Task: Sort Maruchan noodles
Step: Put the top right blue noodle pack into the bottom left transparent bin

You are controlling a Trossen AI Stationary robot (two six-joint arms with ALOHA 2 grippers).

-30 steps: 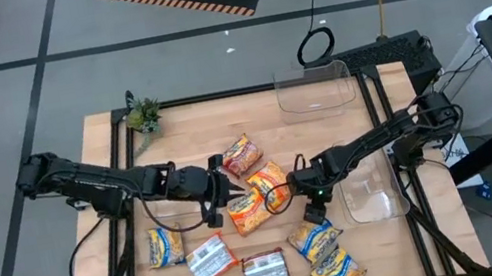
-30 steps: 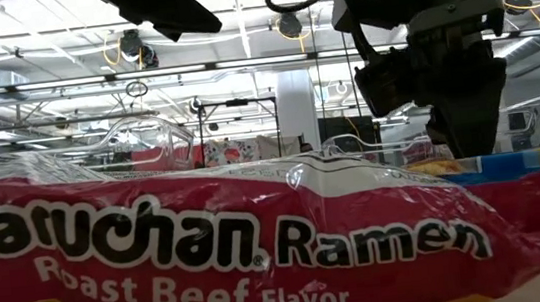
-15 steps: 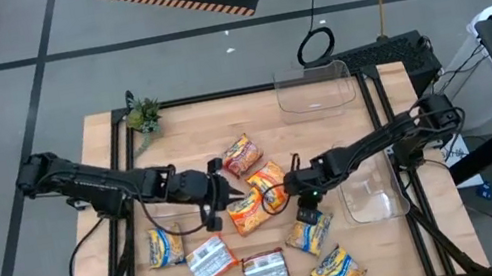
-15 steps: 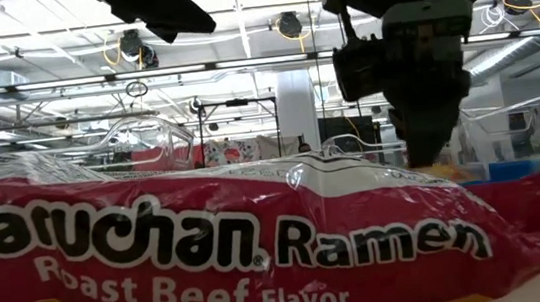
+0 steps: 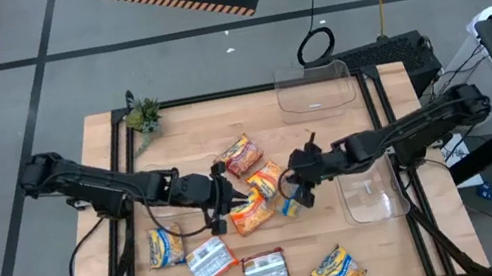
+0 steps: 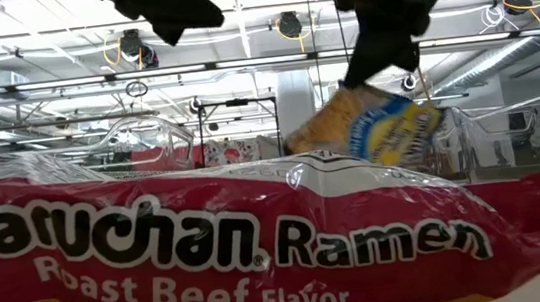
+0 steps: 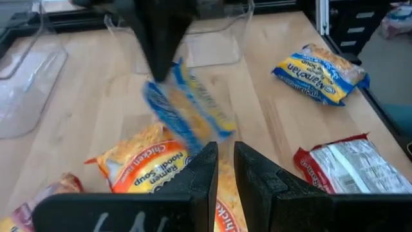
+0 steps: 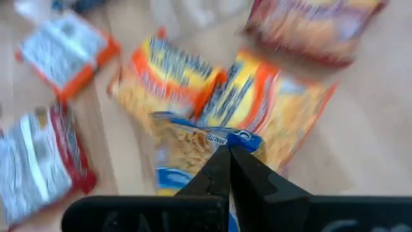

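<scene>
Wooden worktop [image 5: 184, 129], frame centre: right tool [image 5: 294, 193] clamped on a yellow-and-blue noodle packet [image 6: 383, 127] lifted above the orange packets [image 5: 253, 208], left tool [image 5: 230, 200] nearly closed, empty beside them; thin corner pinch could slip, dropping it short of the clear bin [image 5: 375, 196].

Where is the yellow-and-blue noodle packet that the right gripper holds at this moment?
In the high view, the yellow-and-blue packet hangs from the right gripper near the table's middle, lifted above the wood, just right of the orange packets.
</scene>
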